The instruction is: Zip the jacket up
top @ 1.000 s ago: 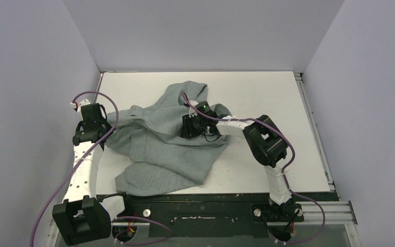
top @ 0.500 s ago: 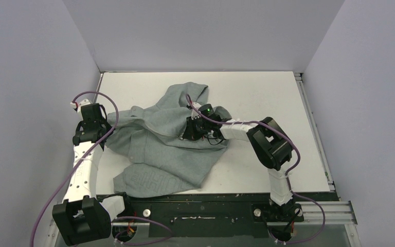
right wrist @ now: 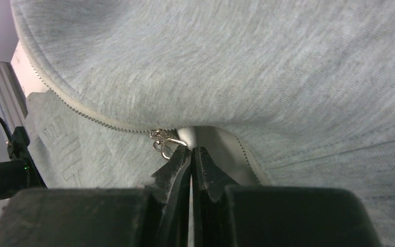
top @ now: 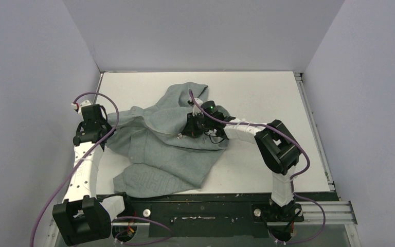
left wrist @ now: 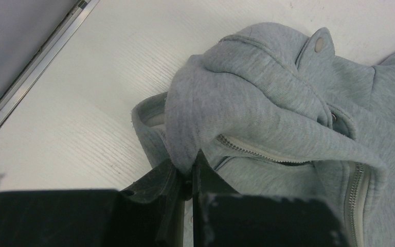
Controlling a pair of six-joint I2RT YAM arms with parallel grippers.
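Jacket: light grey jacket [top: 159,149] lies crumpled on the white bench [top: 267,92], left of centre; one lobe of cloth reaches toward the far edge, another toward the near edge

Jacket, near lobe: raised lettering [top: 151,178] shows in the fabric, also seen at the left of the right wrist view [right wrist: 61,149]

Zipper: pale zipper [top: 162,128] runs diagonally across the middle of the garment; in the right wrist view the teeth [right wrist: 82,110] are joined left of the slider [right wrist: 160,138]; right of it the two tapes part into a narrow V

Slider: silver, with a small ring pull hanging below it; sits at the apex of the V

Right gripper: right gripper [right wrist: 191,150] clenched, fingers pressed flat together; tips sit at the pale tape just right of the slider; ring pull lies just left of the left finger; cannot tell whether anything is pinched; from above it [top: 187,131] rests on the jacket's middle

Left gripper: left gripper [left wrist: 191,165] clenched, grasping a rounded fold of the jacket's left edge; cloth drops straight in between the fingertips; from above it [top: 106,133] is at the garment's left side, near the bench's left edge

Left edge detail: a round metal snap [left wrist: 319,45] on a small tab; a further stretch of zipper teeth [left wrist: 247,150] beneath the held fold
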